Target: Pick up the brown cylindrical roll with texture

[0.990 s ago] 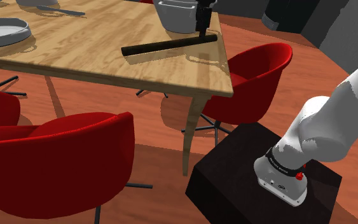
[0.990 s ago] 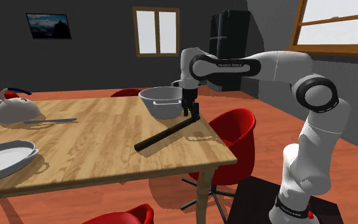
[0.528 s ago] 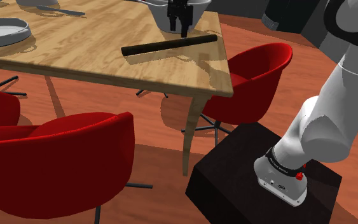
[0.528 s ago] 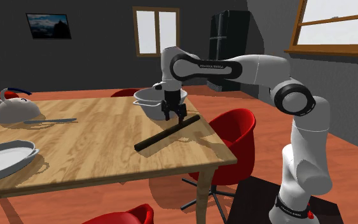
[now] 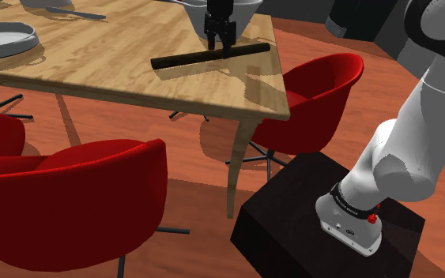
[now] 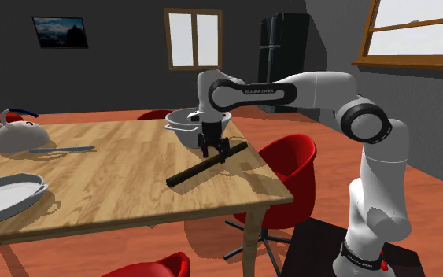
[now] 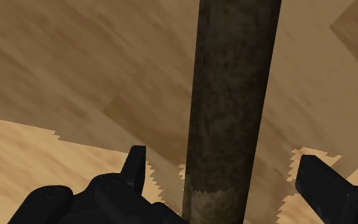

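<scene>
At the upper left of the shoulder view the plate sits where it was. Further right on the table, the dark brown, mottled roll lies flat in the upper middle of the frame. It has not moved, and it sits just in front of the grey bowl.

What has changed is the gripper. A second ago it stood at the roll's right-hand end. Since then it has shifted left along the roll and come down over it.

In the second exterior view the gripper is at centre frame, low over the roll. The wrist view shows the fingers wide apart, one on each side of the roll. Neither touches it, so nothing is held.

I judge the approach nearly done. Closing on the roll should come next, perhaps after a little more descent.
</scene>
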You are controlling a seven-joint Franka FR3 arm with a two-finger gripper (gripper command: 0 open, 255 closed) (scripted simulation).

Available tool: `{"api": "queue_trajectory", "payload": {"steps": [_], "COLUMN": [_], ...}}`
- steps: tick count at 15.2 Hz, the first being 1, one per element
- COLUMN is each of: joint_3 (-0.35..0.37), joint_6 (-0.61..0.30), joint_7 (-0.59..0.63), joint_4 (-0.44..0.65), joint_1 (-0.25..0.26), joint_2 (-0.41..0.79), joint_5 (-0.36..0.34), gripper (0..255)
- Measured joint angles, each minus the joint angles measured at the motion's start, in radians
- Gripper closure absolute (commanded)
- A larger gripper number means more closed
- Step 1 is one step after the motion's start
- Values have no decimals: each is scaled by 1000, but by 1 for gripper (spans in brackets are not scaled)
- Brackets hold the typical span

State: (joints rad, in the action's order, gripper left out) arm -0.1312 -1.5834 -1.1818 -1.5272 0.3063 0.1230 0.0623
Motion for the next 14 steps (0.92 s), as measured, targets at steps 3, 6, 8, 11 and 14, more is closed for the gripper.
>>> {"api": "queue_trajectory", "payload": {"steps": [3,6,8,11,14], "joint_3": [0,0,0,0,-1], "joint_6": [-14,-17,-17,-15,17], "joint_7": [0,0,0,-1,-1], "joint_4": [-17,-20,-20,-17,23], "joint_1": [0,1,1,0,-1], "joint_2": [-4,-6,-6,-4,6], "joint_5": [0,-1,-1,0,1], "gripper": [255,255,255,255,255]}}
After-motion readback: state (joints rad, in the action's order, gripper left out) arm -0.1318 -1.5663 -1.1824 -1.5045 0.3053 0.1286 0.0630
